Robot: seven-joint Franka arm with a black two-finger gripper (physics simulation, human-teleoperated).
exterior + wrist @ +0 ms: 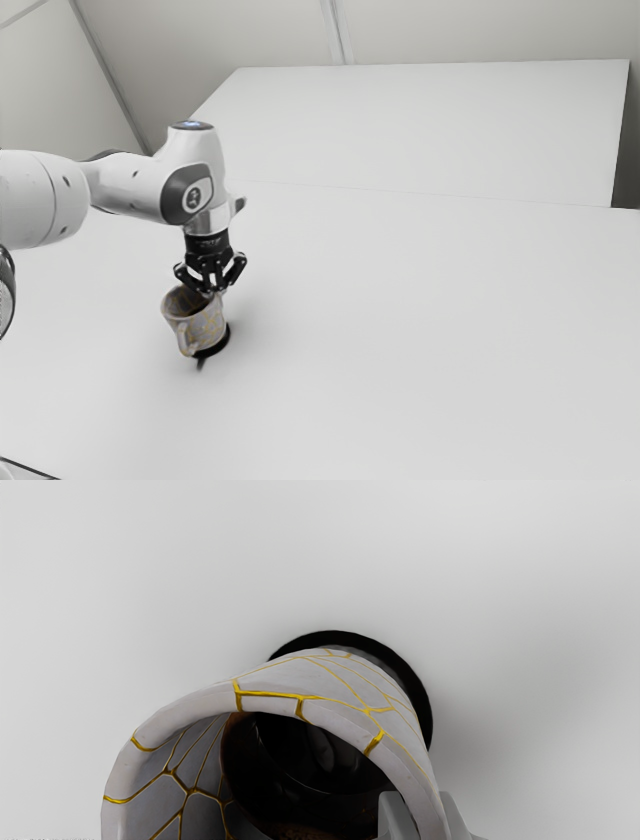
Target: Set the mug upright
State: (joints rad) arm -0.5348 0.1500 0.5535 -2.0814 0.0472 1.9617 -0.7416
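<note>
The two fingers (208, 287) of the one gripper are closed on the wall of the mug, left of centre and below the middle of the exterior view, one fingertip inside the mouth and the other against the outside. That single mug (206, 328), pale grey-white ceramic with gold crack lines and one handle (186, 340), leans, its open mouth facing the exterior view's upper left and its base toward the lower right. Its interior is dark and brownish deeper down. Around the base shows one black round rim (425, 715); whether it belongs to the mug I cannot tell. One thin dark strip (201, 363) sticks out just below it in the exterior view. One white arm (133, 184) with black and grey parts comes in from the left edge. One smooth white desk (430, 350) spreads across the lower frame, and one pale flat panel (420, 130) fills much of the upper right.
</note>
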